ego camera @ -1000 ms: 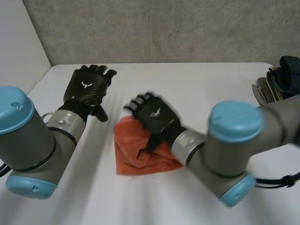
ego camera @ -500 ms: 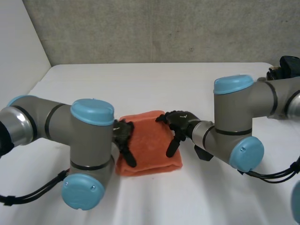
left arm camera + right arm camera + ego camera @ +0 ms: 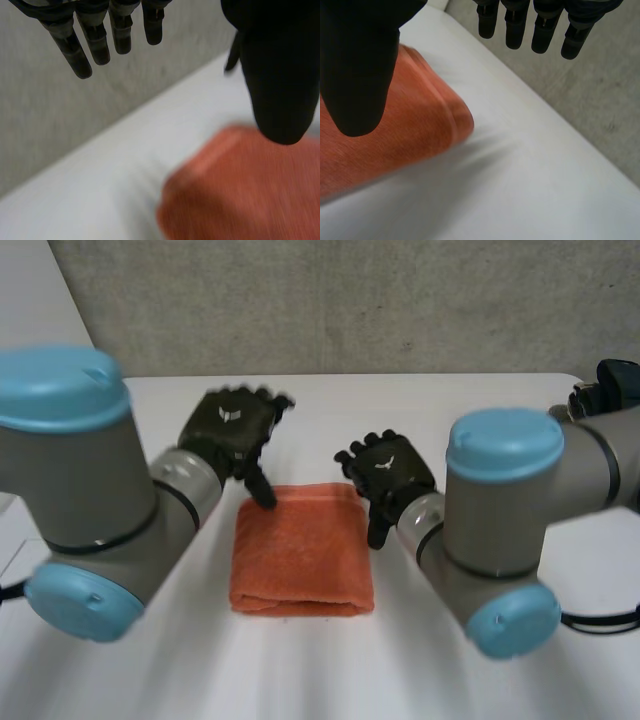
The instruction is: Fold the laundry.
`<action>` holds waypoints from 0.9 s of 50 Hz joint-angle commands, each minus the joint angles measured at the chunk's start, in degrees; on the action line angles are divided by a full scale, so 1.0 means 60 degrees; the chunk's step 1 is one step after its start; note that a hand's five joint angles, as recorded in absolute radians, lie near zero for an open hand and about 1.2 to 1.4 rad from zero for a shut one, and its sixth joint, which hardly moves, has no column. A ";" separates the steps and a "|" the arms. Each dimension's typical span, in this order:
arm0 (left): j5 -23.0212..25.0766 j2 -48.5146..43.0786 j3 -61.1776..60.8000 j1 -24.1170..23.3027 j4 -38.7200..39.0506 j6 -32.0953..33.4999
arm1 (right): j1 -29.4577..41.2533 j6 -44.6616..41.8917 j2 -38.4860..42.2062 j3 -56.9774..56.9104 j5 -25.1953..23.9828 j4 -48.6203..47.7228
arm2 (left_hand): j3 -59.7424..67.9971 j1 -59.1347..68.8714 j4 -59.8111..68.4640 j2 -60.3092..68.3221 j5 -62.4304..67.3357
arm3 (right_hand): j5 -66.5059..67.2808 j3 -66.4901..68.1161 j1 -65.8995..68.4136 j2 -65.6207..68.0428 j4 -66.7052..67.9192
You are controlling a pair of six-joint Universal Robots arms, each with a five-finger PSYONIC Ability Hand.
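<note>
White table (image 3: pixel 430 410) runs back to a grey concrete wall (image 3: pixel 350 300), and near its middle lies the orange towel (image 3: pixel 302 550), already folded into a thick, tidy rectangle with its layered edge toward us. We judge it soft, light and limp. It will sag if lifted by one point, and the layers can slide apart, so we would take hold at the two corners of one short edge, pinching all layers together, or press flat on top to smooth it.

Our left hand (image 3: pixel 232 425) hangs over the towel's far left corner. Its fingers (image 3: pixel 80 55) are straight and spread and hold nothing. Its thumb (image 3: pixel 280 85) points down over the cloth, and we cannot tell whether it touches. Our right hand (image 3: pixel 388 472) is just beside the far right corner, also relaxed and empty, with its fingers (image 3: pixel 542 30) out over bare table and its thumb (image 3: pixel 360 65) above the towel's edge.

Well apart, at the table's right end, sits a dark bundle (image 3: pixel 605 390) too cut off to identify.
</note>
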 commanded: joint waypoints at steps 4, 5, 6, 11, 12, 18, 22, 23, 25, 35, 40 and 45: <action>0.3400 0.0676 0.0564 0.0752 0.0239 -0.0061 | 0.1423 0.0064 -0.0328 0.2153 0.0315 -0.1664 | -0.0396 0.0067 -0.0301 -0.0366 -0.0470 | -0.0449 -0.0345 -0.0310 -0.0361 -0.0371; 0.3766 0.0676 0.0594 0.0781 0.0210 -0.0062 | 0.1513 0.0109 -0.0254 0.2212 0.0301 -0.1753 | -0.0396 0.0067 -0.0301 -0.0366 -0.0470 | -0.0449 -0.0345 -0.0310 -0.0361 -0.0371; 0.4495 0.0662 0.0666 0.0811 0.0196 -0.0091 | 0.1600 0.0152 -0.0152 0.2228 0.0301 -0.1855 | -0.0396 0.0067 -0.0301 -0.0366 -0.0470 | -0.0449 -0.0345 -0.0310 -0.0361 -0.0371; 0.5951 0.0647 0.0696 0.0811 0.0093 -0.0164 | 0.1777 0.0299 0.0654 0.2155 0.0301 -0.2280 | -0.0396 0.0067 -0.0301 -0.0366 -0.0470 | -0.0449 -0.0345 -0.0310 -0.0361 -0.0371; 0.6069 0.0647 0.0682 0.0811 0.0064 -0.0164 | 0.1777 0.0299 0.0872 0.2096 0.0301 -0.2440 | -0.0396 0.0067 -0.0301 -0.0366 -0.0470 | -0.0449 -0.0345 -0.0310 -0.0361 -0.0371; 0.6275 0.0603 0.0550 0.0767 -0.0024 -0.0179 | 0.1748 0.0138 0.1460 0.1920 0.0330 -0.3510 | -0.0396 0.0067 -0.0301 -0.0366 -0.0470 | -0.0449 -0.0345 -0.0310 -0.0361 -0.0371; 0.6290 0.0603 0.0521 0.0694 -0.0024 -0.0193 | 0.1733 -0.0096 0.1694 0.1876 0.0330 -0.4155 | -0.0396 0.0067 -0.0301 -0.0366 -0.0470 | -0.0449 -0.0345 -0.0310 -0.0361 -0.0371; 0.6290 0.0603 0.0521 0.0679 -0.0024 -0.0193 | 0.1733 -0.0169 0.1738 0.1862 0.0330 -0.4228 | -0.0396 0.0067 -0.0301 -0.0366 -0.0470 | -0.0449 -0.0345 -0.0310 -0.0361 -0.0371; 0.6304 0.0603 0.0521 0.0650 -0.0024 -0.0193 | 0.1733 -0.0374 0.1841 0.1832 0.0330 -0.4346 | -0.0396 0.0067 -0.0301 -0.0366 -0.0470 | -0.0449 -0.0345 -0.0310 -0.0361 -0.0371; 0.6319 0.0603 0.0521 0.0635 -0.0010 -0.0193 | 0.1675 -0.0580 0.1812 0.1818 0.0359 -0.4727 | -0.0396 0.0067 -0.0301 -0.0366 -0.0470 | 0.0345 0.0449 0.0484 0.0433 0.0423; 0.6319 0.0603 0.0535 0.0635 0.0005 -0.0208 | 0.1675 -0.0594 0.1885 0.1628 0.0257 -0.4742 | -0.0396 0.0067 -0.0301 -0.0366 -0.0470 | 0.3314 0.3419 0.3453 0.3403 0.3392; 0.6319 0.0603 0.0535 0.0635 0.0005 -0.0208 | 0.1616 -0.0594 0.2061 0.1261 0.0257 -0.4800 | -0.0396 0.0067 -0.0301 -0.0366 -0.0470 | 1.1215 1.1320 1.1354 1.1304 1.1293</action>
